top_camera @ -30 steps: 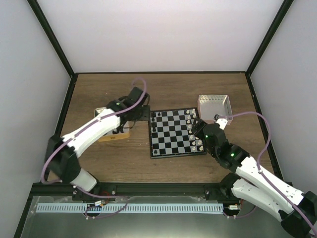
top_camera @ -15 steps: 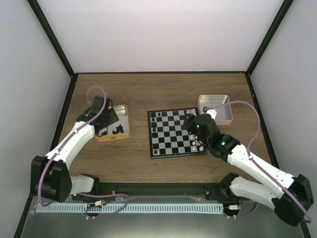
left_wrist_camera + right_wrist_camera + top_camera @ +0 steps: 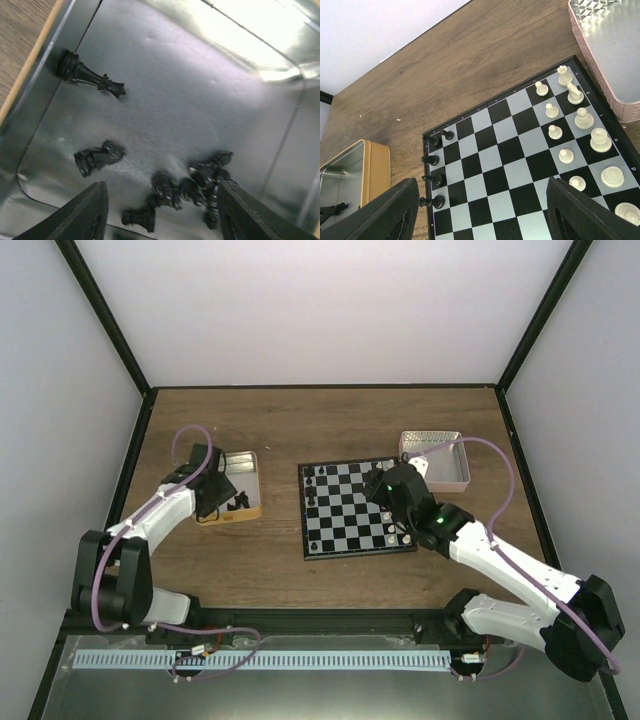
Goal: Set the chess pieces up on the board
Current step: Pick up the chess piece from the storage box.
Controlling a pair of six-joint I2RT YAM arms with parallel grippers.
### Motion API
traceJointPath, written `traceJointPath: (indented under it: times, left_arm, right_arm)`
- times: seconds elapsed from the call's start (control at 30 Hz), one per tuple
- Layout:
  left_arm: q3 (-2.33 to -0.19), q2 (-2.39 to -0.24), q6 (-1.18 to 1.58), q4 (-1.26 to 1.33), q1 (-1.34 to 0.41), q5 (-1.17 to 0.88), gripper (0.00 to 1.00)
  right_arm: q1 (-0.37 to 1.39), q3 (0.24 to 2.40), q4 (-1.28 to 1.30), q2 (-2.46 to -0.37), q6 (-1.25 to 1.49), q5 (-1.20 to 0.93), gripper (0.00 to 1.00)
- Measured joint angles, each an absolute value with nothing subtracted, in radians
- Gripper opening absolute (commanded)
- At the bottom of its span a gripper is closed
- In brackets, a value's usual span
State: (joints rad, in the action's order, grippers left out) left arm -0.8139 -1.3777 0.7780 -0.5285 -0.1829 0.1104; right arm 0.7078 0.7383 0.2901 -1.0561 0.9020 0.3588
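My left end effector point(image 3: 162, 205) had swung back from the board point(image 3: 340, 512) to the gold tin point(image 3: 230, 517), jaws apart and empty over perhaps eight chess pieces point(image 3: 197, 182) clumped at lower right. My right end effector point(image 3: 485, 212) hung open, empty, over mid-board. Another pickup was due.

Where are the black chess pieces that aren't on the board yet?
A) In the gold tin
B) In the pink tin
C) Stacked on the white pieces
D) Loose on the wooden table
A: the left wrist view shows the black chess pieces lying on their sides on the shiny floor of the gold tin, left of the board.
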Motion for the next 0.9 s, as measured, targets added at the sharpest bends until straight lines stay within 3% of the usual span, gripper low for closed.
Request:
traceJointPath:
  times: [0.37, 0.9]
  left_arm:
    - [-0.850, -1.491, 0.786, -0.536, -0.172, 0.337, 0.57]
    - [-0.890, -1.668, 0.849, -0.432, -0.131, 0.374, 0.45]
  right_arm:
    - [0.708, 0.737, 0.274, -1.057, 0.891, 0.331, 0.71]
    - [0.708, 0.719, 0.257, -1.046, 0.879, 0.307, 0.70]
